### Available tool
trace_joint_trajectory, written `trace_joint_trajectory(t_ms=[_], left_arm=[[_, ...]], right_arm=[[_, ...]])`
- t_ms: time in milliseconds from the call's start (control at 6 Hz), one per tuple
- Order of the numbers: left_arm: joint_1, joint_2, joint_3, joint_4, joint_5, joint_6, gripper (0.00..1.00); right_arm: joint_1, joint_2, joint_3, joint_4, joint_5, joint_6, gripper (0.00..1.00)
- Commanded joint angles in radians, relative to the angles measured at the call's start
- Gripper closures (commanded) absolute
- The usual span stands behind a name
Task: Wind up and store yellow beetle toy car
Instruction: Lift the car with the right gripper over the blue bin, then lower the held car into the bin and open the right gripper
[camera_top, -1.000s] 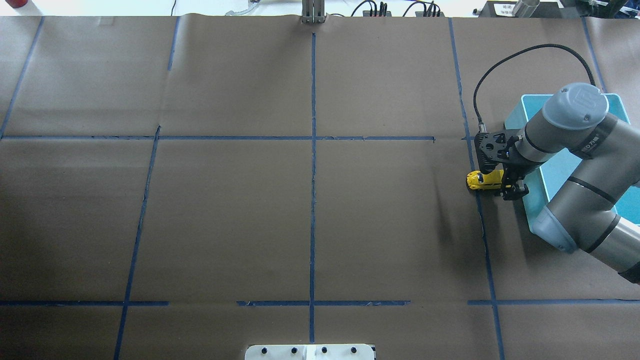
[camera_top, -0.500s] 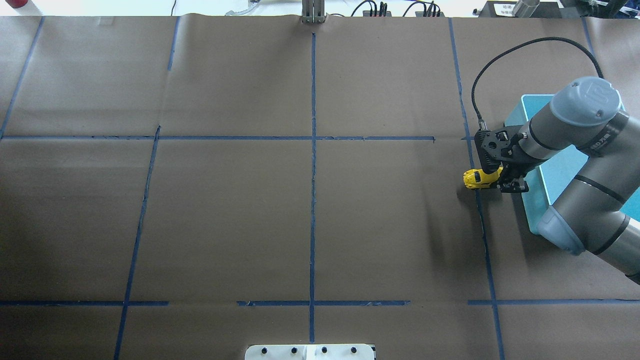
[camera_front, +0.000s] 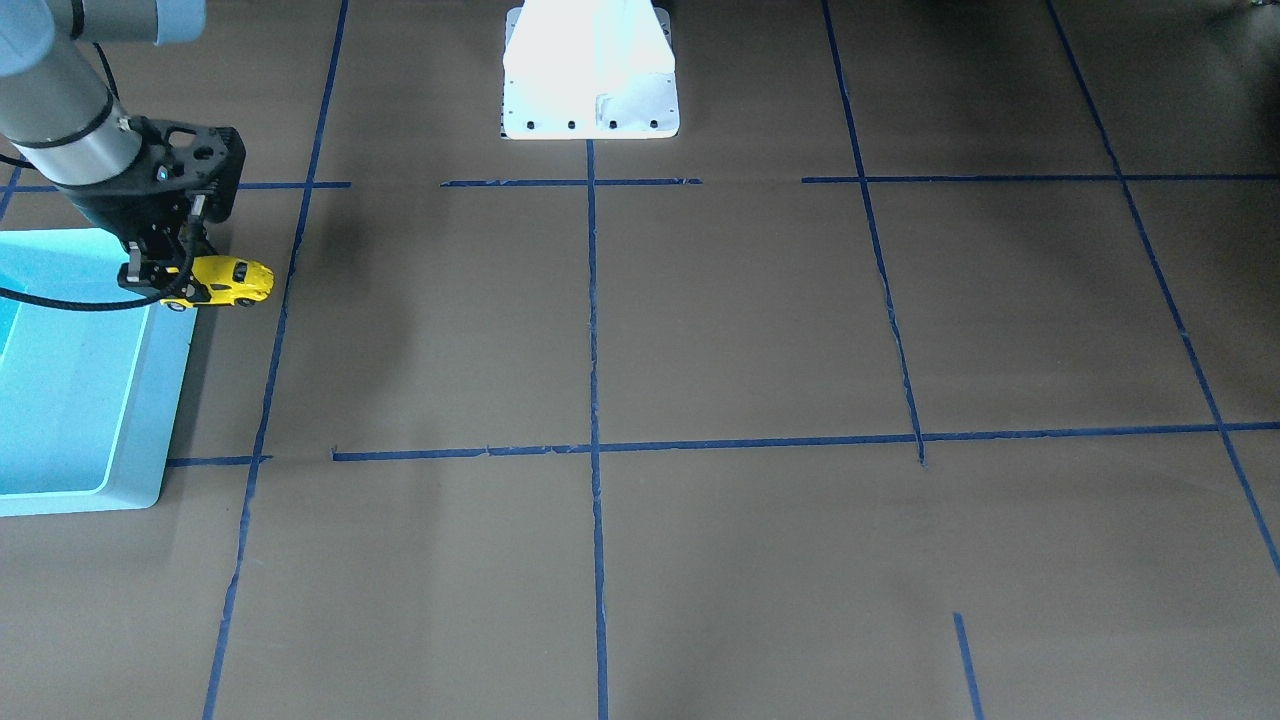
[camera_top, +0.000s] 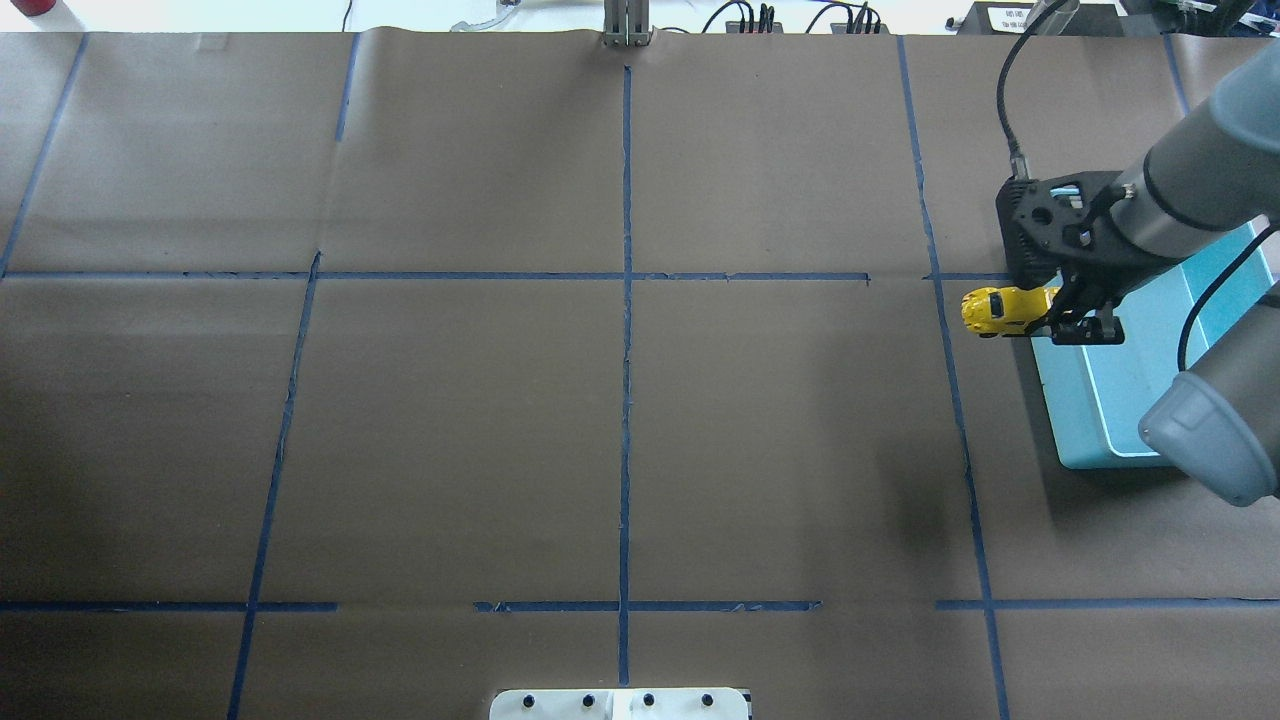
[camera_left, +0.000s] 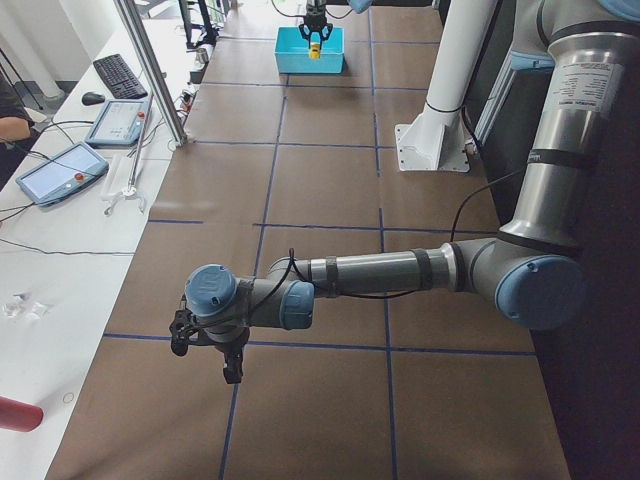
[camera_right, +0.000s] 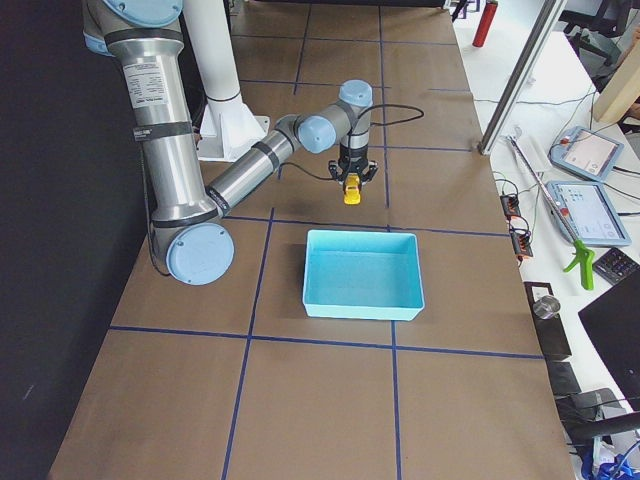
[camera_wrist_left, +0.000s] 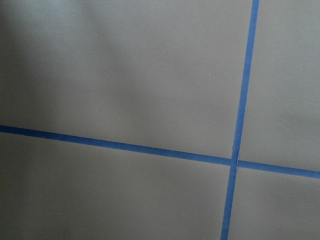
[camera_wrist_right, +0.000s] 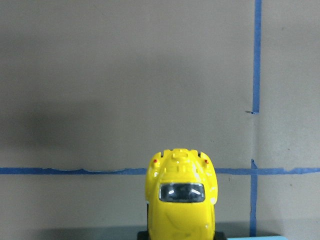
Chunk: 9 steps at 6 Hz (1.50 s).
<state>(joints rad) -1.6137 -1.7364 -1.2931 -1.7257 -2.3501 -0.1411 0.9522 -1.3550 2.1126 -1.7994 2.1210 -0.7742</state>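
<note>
The yellow beetle toy car is held in the air by my right gripper, which is shut on its rear end. The car sticks out level, just beside the near-left edge of the light-blue bin. It also shows in the front view, the right side view and the right wrist view, with brown table paper below it. The bin holds nothing that I can see. My left gripper hangs well over the table at the far left end; I cannot tell if it is open or shut.
The table is covered in brown paper with blue tape lines. The white robot base stands at the robot's edge. A side bench with tablets and cables runs along the far side. The left wrist view shows only paper and tape.
My right gripper has lifted the car off the table and carried it away from the robot and toward the bin. The arm's elbow has swung outward to the right.
</note>
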Motion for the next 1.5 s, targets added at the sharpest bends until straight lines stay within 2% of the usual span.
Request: trace_joint_trajectory(t_ms=[0,167,333,500,833,1000,1333], left_arm=[[0.0,0.0,0.0,0.0,0.0,0.0,0.0],[0.0,-0.002,0.0,0.0,0.0,0.0,0.0],[0.0,-0.002,0.0,0.0,0.0,0.0,0.0],[0.0,-0.002,0.0,0.0,0.0,0.0,0.0],[0.0,-0.002,0.0,0.0,0.0,0.0,0.0],[0.0,-0.002,0.0,0.0,0.0,0.0,0.0],[0.0,-0.002,0.0,0.0,0.0,0.0,0.0]], right_arm=[[0.13,-0.065,0.047,-0.103,0.04,-0.211,1.0],[0.202,-0.14,0.043,-0.098,0.039,-0.27,1.0],[0.299,-0.179,-0.021,-0.095,0.081,-0.404,1.0],[0.327,-0.203,-0.098,-0.028,0.126,-0.443,1.0],[0.301,-0.28,-0.3,0.45,0.129,-0.243,1.0],[0.24,-0.283,-0.356,0.585,0.128,-0.162,1.0],[0.136,-0.282,-0.388,0.617,0.119,-0.163,1.0]])
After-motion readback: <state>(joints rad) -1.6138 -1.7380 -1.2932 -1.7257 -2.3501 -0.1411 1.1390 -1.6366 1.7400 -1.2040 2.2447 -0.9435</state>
